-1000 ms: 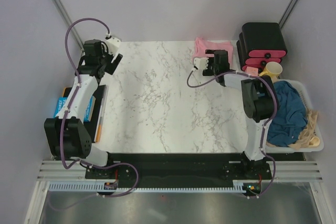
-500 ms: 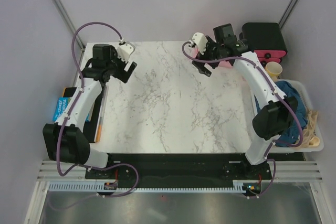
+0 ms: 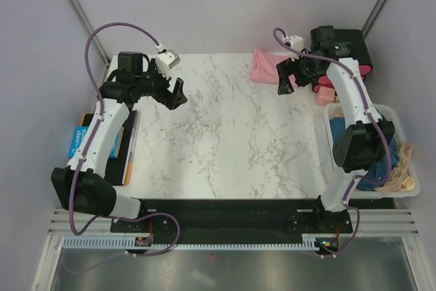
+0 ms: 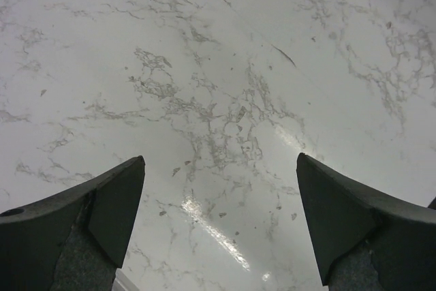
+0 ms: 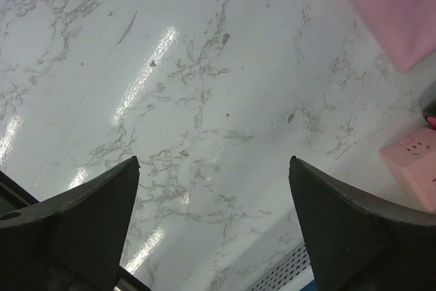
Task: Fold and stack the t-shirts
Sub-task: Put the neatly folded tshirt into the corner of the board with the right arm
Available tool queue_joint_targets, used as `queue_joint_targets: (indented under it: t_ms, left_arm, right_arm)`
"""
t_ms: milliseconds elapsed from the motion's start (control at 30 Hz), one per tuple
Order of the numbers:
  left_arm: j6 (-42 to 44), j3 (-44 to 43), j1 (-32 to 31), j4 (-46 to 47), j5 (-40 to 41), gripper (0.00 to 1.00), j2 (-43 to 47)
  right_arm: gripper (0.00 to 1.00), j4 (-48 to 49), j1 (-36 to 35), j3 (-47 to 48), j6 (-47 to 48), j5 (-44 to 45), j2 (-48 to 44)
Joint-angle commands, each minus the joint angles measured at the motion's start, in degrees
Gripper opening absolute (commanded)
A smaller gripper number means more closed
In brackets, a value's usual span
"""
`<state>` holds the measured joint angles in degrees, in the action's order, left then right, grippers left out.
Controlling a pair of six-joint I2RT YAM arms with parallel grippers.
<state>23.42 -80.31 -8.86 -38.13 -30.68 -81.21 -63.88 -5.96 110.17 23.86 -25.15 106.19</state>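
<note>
A light pink t-shirt (image 3: 263, 66) lies folded at the back of the marble table (image 3: 218, 148); its corner shows in the right wrist view (image 5: 395, 5). The dark teal-blue t-shirt (image 3: 338, 126) sits bunched in the white basket (image 3: 402, 117) on the right, mostly hidden behind my right arm. My right gripper (image 3: 284, 80) (image 5: 214, 161) hangs open just in front of the pink shirt, over bare marble, touching nothing. My left gripper (image 3: 176, 92) (image 4: 219, 161) is open above the table's back left, with only marble between its fingers.
Black boxes with pink fronts (image 3: 344, 49) stand at the back right corner. A pink socket block (image 5: 412, 165) lies beside them. A beige cloth (image 3: 403, 161) fills the basket's right end. Blue and orange flat items (image 3: 85, 138) lie off the table's left edge.
My right gripper has risen from over the pink shirt, uncovering the shirt. My left gripper has moved rightwards over the table. Both stay open.
</note>
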Motion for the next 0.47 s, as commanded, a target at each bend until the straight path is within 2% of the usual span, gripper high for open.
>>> queue_joint_targets:
  t_ms: [0,100,200,333,433]
  left_arm:
    - [-10.8,-3.5,0.1,-2.9,-1.1,1.0,2.6]
    - [-13.3,-2.6,0.1,-2.9,3.9,1.0,4.7]
    - [-13.7,-0.6,0.1,-2.9,10.4,1.0,7.3]
    - [-12.7,1.9,0.1,-2.9,14.6,1.0,9.9]
    - [-10.9,2.8,0.1,-2.9,15.6,1.0,10.7]
  right_arm:
    - [0.98,-2.3,0.3,2.6,-5.8,1.7,-4.3]
    - [0.98,-1.0,0.3,0.1,-7.2,8.4,-7.7]
    - [0.98,1.7,0.3,-3.7,-7.6,11.3,-12.5]
    - [0.98,6.3,0.2,-8.6,-8.0,15.6,-17.9]
    - [0.98,7.1,0.2,-9.5,-7.9,16.0,-18.7]
